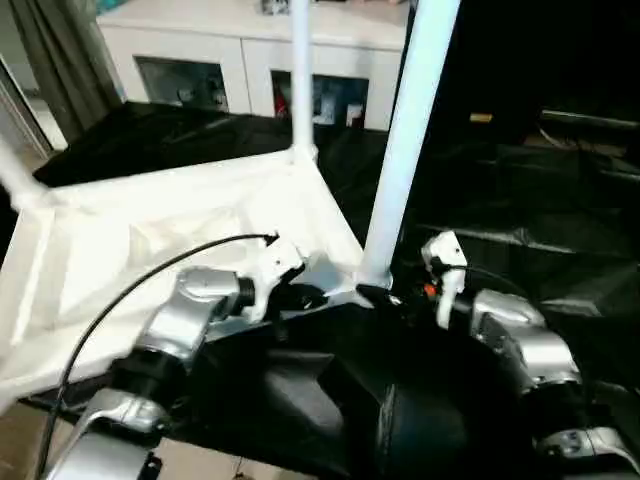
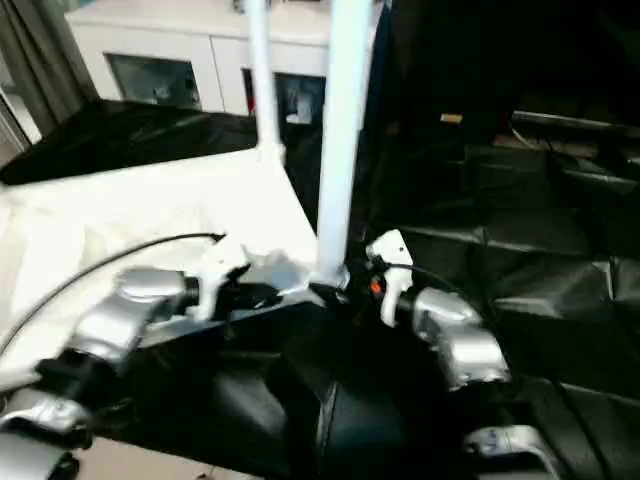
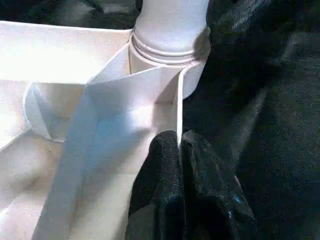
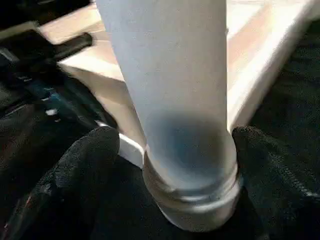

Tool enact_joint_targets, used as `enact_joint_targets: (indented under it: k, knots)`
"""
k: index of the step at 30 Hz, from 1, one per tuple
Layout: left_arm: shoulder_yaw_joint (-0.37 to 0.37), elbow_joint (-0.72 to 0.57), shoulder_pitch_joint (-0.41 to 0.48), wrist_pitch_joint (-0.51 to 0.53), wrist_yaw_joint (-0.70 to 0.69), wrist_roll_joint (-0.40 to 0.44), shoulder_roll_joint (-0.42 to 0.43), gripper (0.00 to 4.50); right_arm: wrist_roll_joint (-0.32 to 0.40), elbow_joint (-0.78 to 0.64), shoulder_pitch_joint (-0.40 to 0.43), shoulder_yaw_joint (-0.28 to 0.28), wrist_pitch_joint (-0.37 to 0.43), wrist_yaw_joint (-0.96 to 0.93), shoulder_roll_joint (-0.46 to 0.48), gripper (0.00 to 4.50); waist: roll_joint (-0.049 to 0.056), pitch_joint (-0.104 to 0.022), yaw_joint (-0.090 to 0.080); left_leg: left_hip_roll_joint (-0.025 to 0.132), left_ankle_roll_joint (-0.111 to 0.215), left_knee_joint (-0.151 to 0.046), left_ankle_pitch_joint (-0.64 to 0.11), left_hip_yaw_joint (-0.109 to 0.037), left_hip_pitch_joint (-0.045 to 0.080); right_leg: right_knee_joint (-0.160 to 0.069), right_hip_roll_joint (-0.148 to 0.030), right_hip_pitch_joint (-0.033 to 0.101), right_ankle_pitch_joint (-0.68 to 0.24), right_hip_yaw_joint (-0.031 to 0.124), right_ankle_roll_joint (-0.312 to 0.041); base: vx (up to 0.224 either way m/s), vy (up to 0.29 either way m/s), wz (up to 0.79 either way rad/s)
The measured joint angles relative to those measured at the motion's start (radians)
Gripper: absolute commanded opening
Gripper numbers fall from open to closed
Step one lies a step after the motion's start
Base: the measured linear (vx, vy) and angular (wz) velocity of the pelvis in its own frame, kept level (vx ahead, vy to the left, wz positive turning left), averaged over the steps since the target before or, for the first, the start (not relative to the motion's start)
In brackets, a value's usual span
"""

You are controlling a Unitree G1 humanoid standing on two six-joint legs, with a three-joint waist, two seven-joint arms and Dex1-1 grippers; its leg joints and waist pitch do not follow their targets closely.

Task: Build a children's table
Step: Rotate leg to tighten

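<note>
- A large work table [image 1: 560, 230] draped in creased black cloth is seen under the work; a white glass-door cabinet [image 1: 240, 70] stands behind it and a grey curtain [image 1: 60, 50] hangs at the far left.
- The children's table top [image 1: 150, 250] is laid upside down on the black cloth, rim upward. It lies mostly to the robot's left, with one corner brought near the middle, between the two arms.
- A white leg [image 1: 405, 140] is stood upright in that near corner; its long axis is close to vertical, leaning slightly away at the top. A second leg [image 1: 300, 75] is seen upright at the far corner, and part of a third [image 1: 15, 175] at the left edge.
- The right gripper [image 4: 172, 165] is placed at the base of the near leg, its two black fingers [image 4: 85, 160] spread to either side of the tube just above the ringed collar; firm contact cannot be confirmed.
- The left gripper [image 3: 180, 145] is closed over the thin rim wall of the top just beside the same corner socket, holding the top.
- Judgement: the right arm is the nearer to the leg, so seating or twisting along the vertical axis falls to it, while the left braces.
- Open cloth is available on the robot's right; the near table edge lies close below both forearms.
</note>
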Motion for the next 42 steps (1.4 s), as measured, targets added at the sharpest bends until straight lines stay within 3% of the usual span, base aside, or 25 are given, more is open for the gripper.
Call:
enact_joint_targets:
  k: [3, 6, 15, 21, 30, 35, 38, 40, 42]
  knots:
    - [-0.005, -0.032, 0.019, 0.004, -0.052, -0.015, 0.032, 0.00, 0.011, -0.024, -0.001, 0.013, 0.002, 0.080, -0.020, 3.66, -0.004, 0.003, 0.003, 0.000, 0.000, 0.000, 0.000, 0.001, -0.001, 0.000, 0.000, -0.001, 0.000, -0.001, 0.000, 0.000, 0.000, 0.00]
    - [-0.013, -0.067, 0.034, 0.022, -0.094, -0.031, 0.059, 0.00, 0.019, -0.026, -0.004, 0.034, 0.003, 0.135, -0.037, 3.22, -0.009, 0.005, 0.007, 0.001, 0.000, 0.001, 0.000, 0.001, -0.001, 0.001, 0.000, -0.001, -0.001, -0.002, -0.001, 0.000, 0.000, 0.00]
    - [-0.019, -0.100, 0.051, 0.041, -0.127, -0.034, 0.068, 0.00, 0.016, -0.019, -0.013, 0.048, -0.003, 0.167, -0.034, 2.46, -0.010, 0.006, 0.018, 0.001, 0.000, 0.002, 0.000, 0.001, -0.001, 0.001, 0.000, 0.000, -0.001, -0.002, -0.001, 0.000, 0.000, 0.00]
    - [-0.021, -0.094, 0.051, 0.038, -0.110, -0.031, 0.056, 0.00, 0.007, -0.036, 0.000, 0.044, -0.008, 0.149, -0.037, 2.20, -0.008, 0.005, 0.021, 0.000, 0.000, 0.002, 0.000, 0.001, 0.000, 0.002, 0.000, 0.001, 0.000, -0.002, -0.001, 0.000, 0.000, 0.00]
    - [-0.014, 0.065, -0.035, 0.025, 0.121, 0.023, -0.085, 0.00, -0.061, -0.020, 0.025, -0.044, -0.049, -0.239, 0.082, 2.07, -0.002, 0.001, 0.012, -0.001, 0.000, 0.004, 0.000, -0.002, 0.015, 0.001, -0.001, 0.014, -0.001, 0.003, 0.001, 0.000, 0.000, 0.00]
    - [0.009, 0.139, -0.076, 0.025, 0.267, 0.060, -0.159, 0.00, -0.126, 0.044, -0.023, -0.074, -0.075, -0.511, 0.187, 2.04, -0.002, 0.001, 0.001, -0.002, 0.000, 0.003, 0.000, -0.002, 0.020, -0.001, -0.001, 0.017, -0.002, 0.004, 0.002, 0.000, 0.000, 0.00]
    - [0.012, 0.149, -0.084, 0.026, 0.303, 0.069, -0.176, 0.00, -0.156, 0.082, -0.048, -0.075, -0.100, -0.561, 0.200, 2.04, -0.001, 0.000, -0.001, -0.002, 0.000, 0.002, 0.000, -0.002, 0.019, -0.001, -0.001, 0.017, -0.002, 0.004, 0.002, 0.000, 0.000, 0.00]
    - [0.014, 0.149, -0.084, 0.026, 0.305, 0.069, -0.176, 0.00, -0.156, 0.096, -0.053, -0.076, -0.115, -0.562, 0.202, 2.68, 0.000, -0.001, -0.002, -0.002, 0.000, 0.001, 0.000, -0.002, 0.019, -0.001, -0.001, 0.017, -0.002, 0.004, 0.002, 0.000, 0.000, 0.00]
    - [0.016, 0.149, -0.084, 0.026, 0.307, 0.069, -0.176, 0.00, -0.142, 0.103, -0.059, -0.087, -0.112, -0.561, 0.212, 2.68, 0.001, -0.001, -0.002, -0.002, 0.000, 0.001, 0.000, -0.002, 0.019, -0.001, -0.001, 0.016, -0.002, 0.004, 0.002, 0.000, 0.000, 0.00]
